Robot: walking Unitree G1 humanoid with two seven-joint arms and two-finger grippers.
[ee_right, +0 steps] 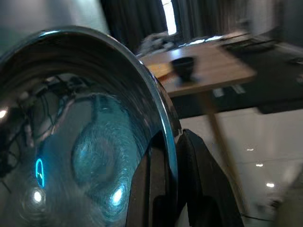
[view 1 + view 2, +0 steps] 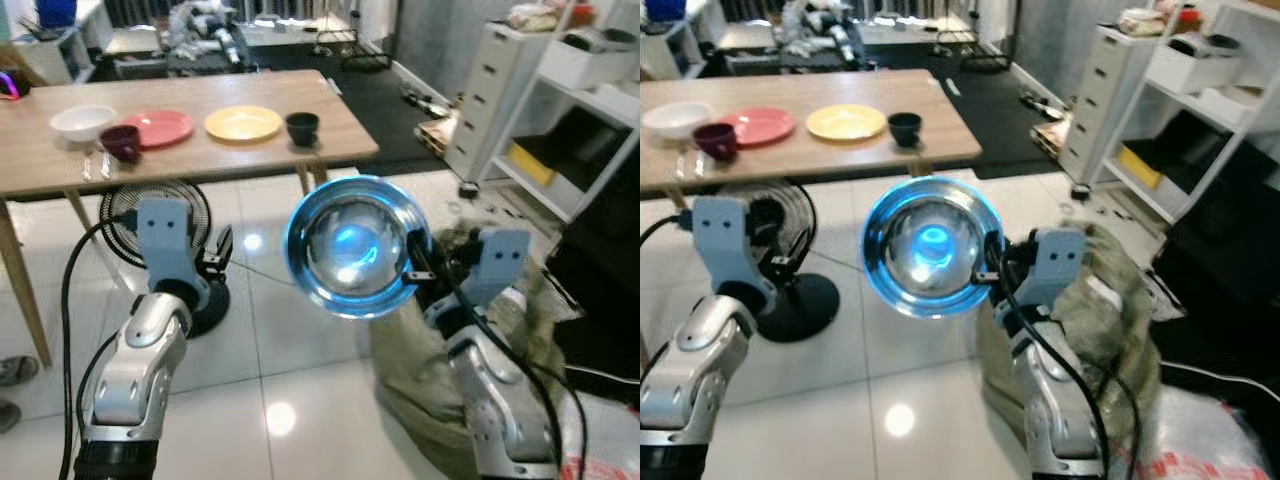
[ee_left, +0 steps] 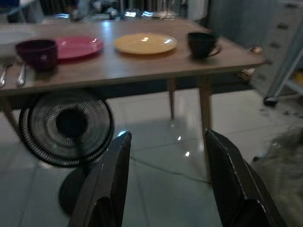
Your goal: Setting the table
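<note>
My right pincer [image 2: 418, 272] was clamped on the rim of a shiny steel bowl [image 2: 350, 246], held at the frame's centre above the tiled floor. My left pincer [image 3: 165, 182], lower left, hung with fingers apart, holding nothing. Farther off, upper left, the worktop [image 2: 200, 152] carried a white bowl [image 2: 82, 121], maroon cup [image 2: 121, 142], pink plate [image 2: 160, 127], yellow plate [image 2: 243, 123] and dark cup [image 2: 302, 127]
</note>
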